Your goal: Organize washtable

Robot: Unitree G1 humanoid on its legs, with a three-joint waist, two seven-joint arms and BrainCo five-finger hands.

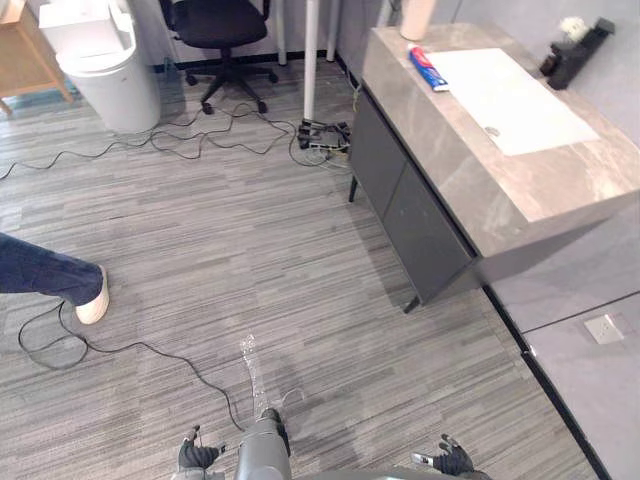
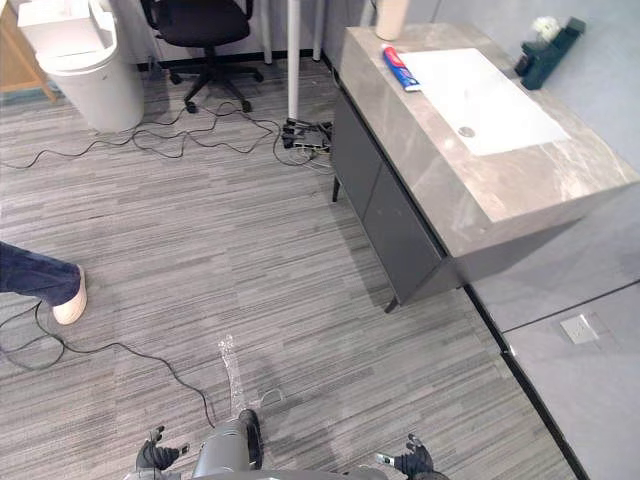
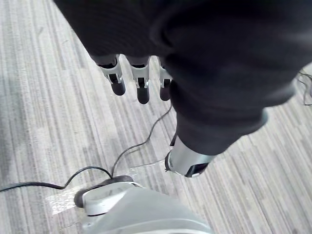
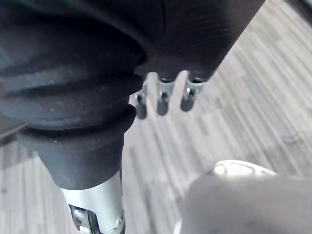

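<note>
- Washtable (image 1: pixel 545 190) stands by the wall, ahead to the right, with a white sink (image 1: pixel 510 95) set in its top.
- Tube (image 1: pixel 428 68) lies on the top, just beside the sink's far corner.
- Black faucet (image 1: pixel 580 48) is on the top, at the sink's wall side.
- Left hand (image 1: pixel 197 455) and right hand (image 1: pixel 452 459) hang low over the floor, well apart from the washtable, fingers (image 3: pixel 141 85) relaxed, empty.

The left hand (image 1: pixel 197 456) and right hand (image 1: pixel 452 459) hang, fingers (image 3: pixel 142 87) relaxed.
</note>
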